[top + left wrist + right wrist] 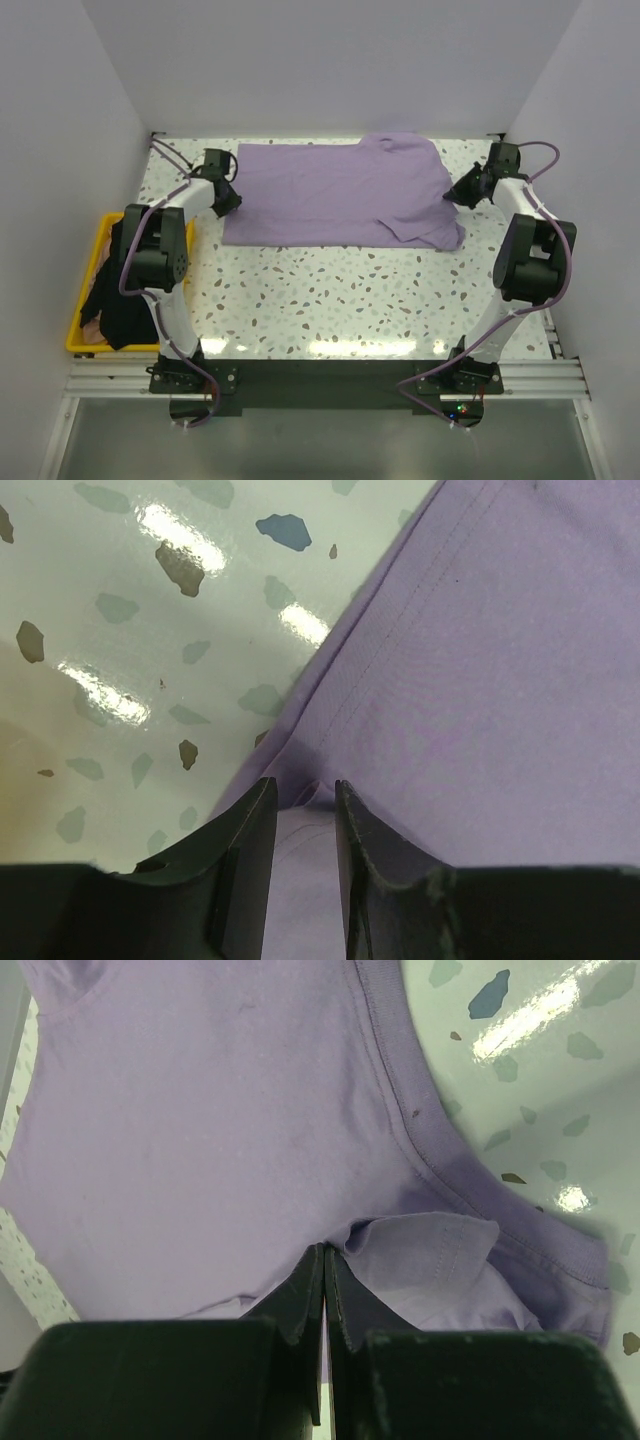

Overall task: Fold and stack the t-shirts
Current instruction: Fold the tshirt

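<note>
The purple t-shirt lies at the top of the tabletop. The right end effector pinches its right edge tight. The left end effector is slightly open over the left edge, which may slip free.

Top cam: high, behind the bases, looking down on the whole surface. Wrist cams: close, facing down on the shirt, one at its left edge, one at its right end. All three share the shirt.
</note>
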Tool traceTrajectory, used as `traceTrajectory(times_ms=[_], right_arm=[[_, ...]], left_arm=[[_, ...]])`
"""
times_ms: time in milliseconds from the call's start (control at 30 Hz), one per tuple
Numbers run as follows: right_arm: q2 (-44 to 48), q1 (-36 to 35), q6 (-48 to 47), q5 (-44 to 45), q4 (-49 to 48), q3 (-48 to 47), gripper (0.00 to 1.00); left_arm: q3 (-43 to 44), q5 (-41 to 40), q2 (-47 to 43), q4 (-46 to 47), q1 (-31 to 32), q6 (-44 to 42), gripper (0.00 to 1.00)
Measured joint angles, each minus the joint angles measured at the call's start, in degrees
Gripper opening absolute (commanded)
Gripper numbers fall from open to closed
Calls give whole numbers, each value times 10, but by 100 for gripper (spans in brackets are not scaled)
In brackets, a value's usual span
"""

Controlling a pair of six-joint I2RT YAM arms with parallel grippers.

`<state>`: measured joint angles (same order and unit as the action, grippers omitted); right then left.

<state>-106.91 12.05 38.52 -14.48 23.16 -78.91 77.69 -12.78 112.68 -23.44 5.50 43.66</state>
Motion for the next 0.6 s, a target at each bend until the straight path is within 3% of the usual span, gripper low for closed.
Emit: traceTrajectory(times_ms=[200,367,600], right_arm=[[-3,0,0,0,-1,0,0],[-7,0,0,0,-1,0,0],[-7,0,0,0,0,0,0]], left_arm=[[0,2,2,0,4,0,23],[0,6,2,2,6,1,2],[0,6,2,2,6,-3,0]])
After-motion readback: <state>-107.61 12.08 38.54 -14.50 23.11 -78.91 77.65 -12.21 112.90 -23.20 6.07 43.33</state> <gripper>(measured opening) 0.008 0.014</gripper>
